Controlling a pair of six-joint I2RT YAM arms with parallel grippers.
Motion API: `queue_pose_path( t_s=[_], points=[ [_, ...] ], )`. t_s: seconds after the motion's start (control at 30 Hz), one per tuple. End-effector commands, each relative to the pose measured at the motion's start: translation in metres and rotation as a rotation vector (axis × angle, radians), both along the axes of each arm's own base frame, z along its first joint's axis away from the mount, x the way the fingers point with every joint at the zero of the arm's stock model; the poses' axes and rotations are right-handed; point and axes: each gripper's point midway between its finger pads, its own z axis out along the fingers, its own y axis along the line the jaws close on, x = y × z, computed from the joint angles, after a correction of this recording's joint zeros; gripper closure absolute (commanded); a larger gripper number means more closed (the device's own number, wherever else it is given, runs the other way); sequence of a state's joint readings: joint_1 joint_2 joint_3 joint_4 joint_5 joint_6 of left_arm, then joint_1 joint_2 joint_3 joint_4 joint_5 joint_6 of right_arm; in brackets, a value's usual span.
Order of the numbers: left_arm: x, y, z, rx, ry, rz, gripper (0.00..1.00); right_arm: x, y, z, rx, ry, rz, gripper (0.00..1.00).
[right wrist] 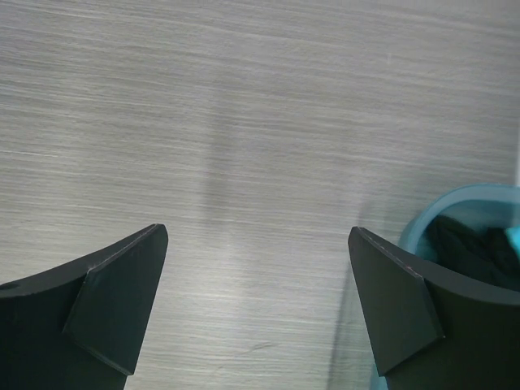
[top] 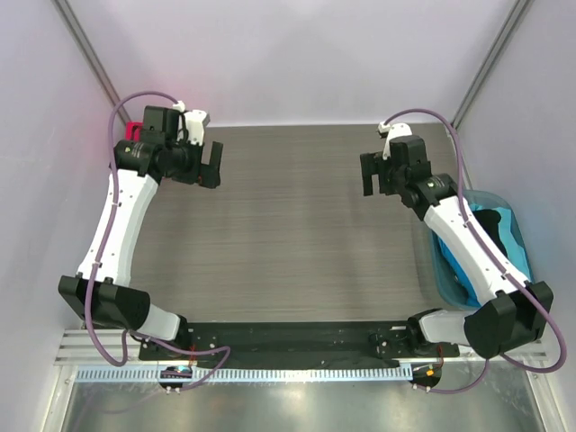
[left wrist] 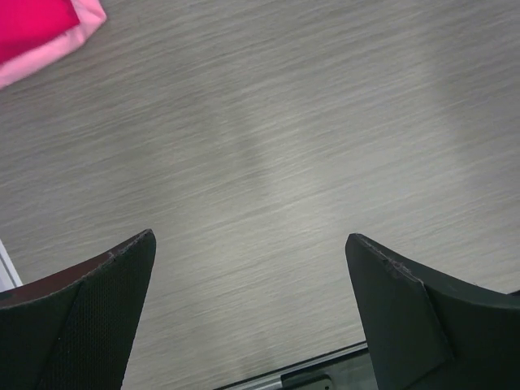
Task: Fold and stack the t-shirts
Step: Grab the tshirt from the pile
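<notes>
On the near right side of the table (top: 288, 252), a translucent blue tub (top: 432, 256) stands beside the right arm. Inside it lies the bright blue t-shirt (top: 513, 243), crumpled and not folded, together with some dark cloth that I cannot identify. The right wrist camera shows only a corner of this tub, with the dark cloth and a small piece of the blue one.

Farther out, over the middle depth of the table, both arms reach forward. The left gripper (top: 210, 169) is on the left side and the right gripper (top: 371, 175) is on the right side, well apart, each turned toward the other. In the left wrist view the fingers of the left gripper are spread wide. They hold nothing, and only bare grey wood grain is between them. The right gripper is the same in its own wrist view: the fingers are wide apart, with nothing held and nothing touched.

At the far left corner, behind the left arm, is the crimson red t-shirt (top: 133, 129). The left wrist camera shows it lying flat on top of the pale pink t-shirt (left wrist: 50, 58). The pink edge comes out from under the red one, and both have straight, tidy borders.
</notes>
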State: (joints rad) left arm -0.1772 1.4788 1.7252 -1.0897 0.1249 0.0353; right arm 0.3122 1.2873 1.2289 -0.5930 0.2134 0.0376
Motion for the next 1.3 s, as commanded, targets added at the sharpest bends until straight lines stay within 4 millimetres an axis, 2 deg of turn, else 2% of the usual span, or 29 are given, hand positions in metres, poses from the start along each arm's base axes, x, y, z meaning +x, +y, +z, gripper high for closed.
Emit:
queue_pose_path(
  t_s=[0.0, 0.03, 0.07, 0.13, 0.17, 0.27, 0.3, 0.33, 0.37, 0.4, 0.53, 0.6, 0.63, 0.73, 0.83, 1.0, 1.17, 1.27],
  points=[
    [-0.016, -0.006, 0.005, -0.032, -0.016, -0.045, 0.00, 0.013, -0.012, 0.055, -0.114, -0.144, 0.038, 0.00],
    [-0.016, -0.007, 0.004, -0.034, -0.014, -0.047, 0.00, 0.014, -0.017, 0.078, -0.152, -0.183, 0.051, 0.00],
    [-0.017, -0.007, 0.002, -0.037, -0.012, -0.051, 0.00, 0.011, -0.028, 0.089, -0.239, -0.193, 0.082, 0.00],
    [-0.017, -0.008, -0.004, -0.038, -0.003, -0.055, 0.00, 0.006, -0.043, 0.109, -0.292, -0.215, 0.071, 0.00],
    [-0.017, -0.009, -0.006, -0.045, 0.006, -0.057, 0.00, 0.006, -0.061, 0.116, -0.336, -0.211, 0.052, 0.00],
    [-0.018, -0.015, -0.009, -0.065, 0.021, -0.095, 0.00, -0.001, -0.091, 0.123, -0.365, -0.168, 0.021, 0.01],
    [-0.020, -0.020, -0.009, -0.073, 0.023, -0.129, 0.00, -0.005, -0.116, 0.111, -0.385, -0.095, -0.015, 0.01],
    [-0.020, -0.022, -0.009, -0.081, 0.026, -0.140, 0.00, -0.008, -0.126, 0.113, -0.386, -0.069, -0.029, 0.03],
    [-0.020, -0.024, -0.010, -0.089, 0.030, -0.149, 0.02, -0.010, -0.134, 0.105, -0.376, -0.024, -0.033, 0.04],
    [-0.021, -0.028, -0.009, -0.110, 0.039, -0.170, 0.04, -0.021, -0.156, 0.087, -0.367, 0.074, -0.067, 0.05],
    [-0.022, -0.039, -0.016, -0.140, 0.075, -0.232, 0.10, -0.045, -0.184, 0.051, -0.335, 0.238, -0.113, 0.13],
    [-0.021, -0.042, -0.024, -0.150, 0.104, -0.245, 0.13, -0.055, -0.194, 0.039, -0.364, 0.288, -0.148, 0.14],
    [-0.021, -0.044, -0.026, -0.164, 0.114, -0.252, 0.14, -0.061, -0.198, 0.030, -0.363, 0.318, -0.162, 0.16],
    [-0.018, -0.046, -0.033, -0.170, 0.143, -0.248, 0.15, -0.073, -0.208, 0.021, -0.386, 0.365, -0.198, 0.22],
    [-0.017, -0.047, -0.040, -0.173, 0.168, -0.251, 0.16, -0.080, -0.216, 0.019, -0.391, 0.382, -0.229, 0.32],
    [-0.015, -0.051, -0.049, -0.186, 0.212, -0.257, 0.16, -0.085, -0.235, 0.014, -0.355, 0.381, -0.302, 0.34],
    [-0.009, -0.055, -0.058, -0.203, 0.241, -0.252, 0.17, -0.090, -0.236, 0.003, -0.332, 0.404, -0.285, 0.37],
    [-0.004, -0.055, -0.061, -0.199, 0.248, -0.249, 0.17, -0.097, -0.232, -0.005, -0.329, 0.436, -0.245, 0.44]
  ],
)
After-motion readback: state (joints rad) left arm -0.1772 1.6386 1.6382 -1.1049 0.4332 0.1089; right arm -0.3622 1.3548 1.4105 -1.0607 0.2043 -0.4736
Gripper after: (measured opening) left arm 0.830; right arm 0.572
